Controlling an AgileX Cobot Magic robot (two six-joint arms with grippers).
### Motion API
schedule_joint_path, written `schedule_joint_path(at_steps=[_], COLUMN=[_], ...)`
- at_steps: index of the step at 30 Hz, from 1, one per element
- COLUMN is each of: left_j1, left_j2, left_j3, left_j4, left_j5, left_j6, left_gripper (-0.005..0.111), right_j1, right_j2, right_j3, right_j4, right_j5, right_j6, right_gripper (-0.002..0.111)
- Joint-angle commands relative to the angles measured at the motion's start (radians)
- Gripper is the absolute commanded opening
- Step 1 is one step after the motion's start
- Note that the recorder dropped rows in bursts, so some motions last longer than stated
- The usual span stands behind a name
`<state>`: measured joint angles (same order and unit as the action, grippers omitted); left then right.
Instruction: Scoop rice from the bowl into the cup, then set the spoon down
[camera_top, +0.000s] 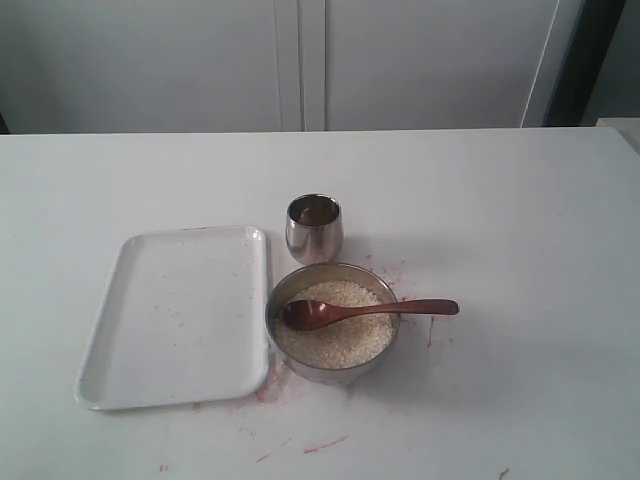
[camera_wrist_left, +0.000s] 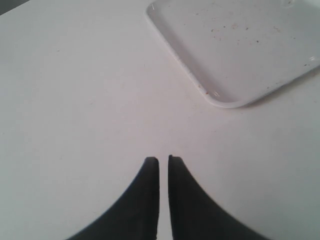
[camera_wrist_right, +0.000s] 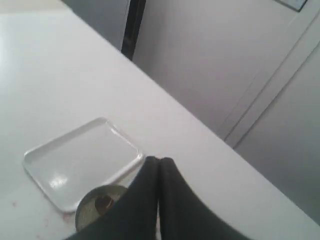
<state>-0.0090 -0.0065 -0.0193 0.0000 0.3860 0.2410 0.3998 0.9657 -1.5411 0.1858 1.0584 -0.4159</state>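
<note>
Wooden spoon (camera_top: 370, 311) on rice (camera_top: 340, 345) in steel bowl (camera_top: 335, 374), steel cup (camera_top: 314, 230) beside, white tray (camera_top: 170, 320) near, left pincer (camera_wrist_left: 163, 160) slightly open, right pincer (camera_wrist_right: 159, 160) together.

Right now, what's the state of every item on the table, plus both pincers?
bowl: upright, holds rice
rice: in the bowl, near the rim
spoon: unheld, head on the rice, handle out over the rim
cup: upright, contents unclear
tray: flat, only specks on it
left pincer: slightly open, holding nothing
right pincer: shut, holding nothing
</note>
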Motion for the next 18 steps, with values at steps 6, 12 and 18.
schedule_joint_path(at_steps=[6,12,18], left_j1=[-0.004,-0.004,-0.004], left_j2=[0.007,0.007,0.007], left_j3=[0.009,0.009,0.009], left_j4=[0.000,0.000,0.000], left_j5=[0.041,0.041,0.041], left_j6=[-0.006,-0.006,-0.006], left_gripper=[0.014,0.014,0.014], right_j1=[0.001,0.001,0.001], right_j2=[0.219,0.336,0.495], right_j3=[-0.004,-0.004,0.007], right_j4=[-0.002,-0.004,-0.006], right_j5=[0.144,0.163,0.163], right_j6=[-0.188,-0.267,-0.435], right_gripper=[0.000,0.000,0.000])
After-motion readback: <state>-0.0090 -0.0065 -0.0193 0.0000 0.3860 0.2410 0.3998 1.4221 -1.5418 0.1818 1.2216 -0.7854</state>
